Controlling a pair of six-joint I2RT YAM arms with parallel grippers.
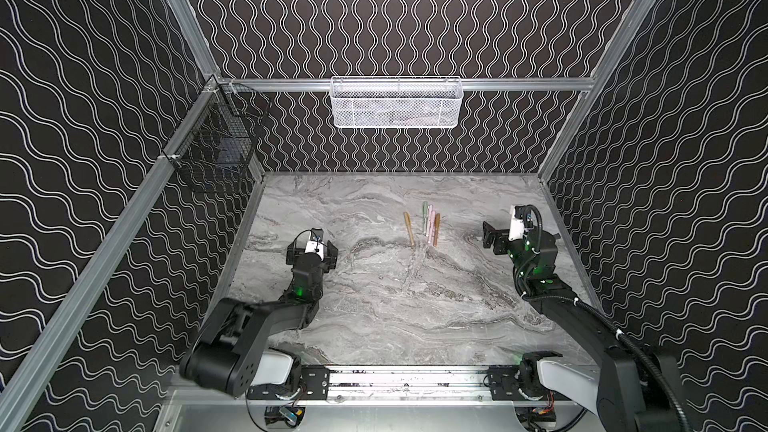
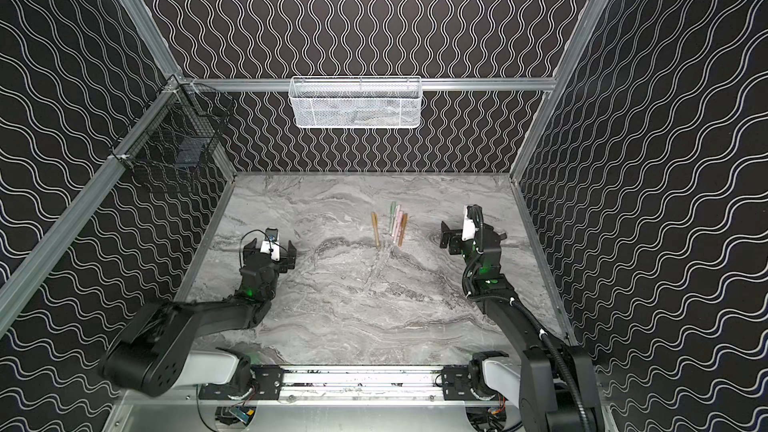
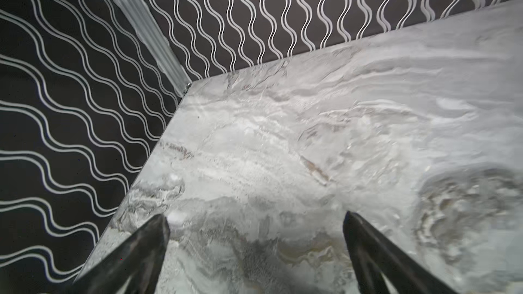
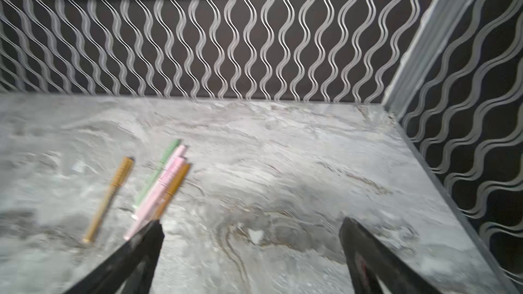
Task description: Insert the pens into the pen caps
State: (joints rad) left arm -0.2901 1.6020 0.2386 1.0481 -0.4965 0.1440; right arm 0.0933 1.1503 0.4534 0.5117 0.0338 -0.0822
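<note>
**Pens flat on table, both grippers empty**

The left gripper (image 3: 254,217) and right gripper (image 4: 251,223) both have their jaws spread wide and hold nothing. Five pens (image 1: 430,224) lie on the marble tabletop (image 1: 374,305), mid-table toward the back. One tan pen (image 4: 113,196) lies alone, and four touch side by side near it. I see no loose pen caps; the thicker far ends suggest they are seated, but blur prevents certainty. I judge the pens light, stiff, smooth and prone to rolling. I would pinch mid-barrel, taking the lone one first.
</note>
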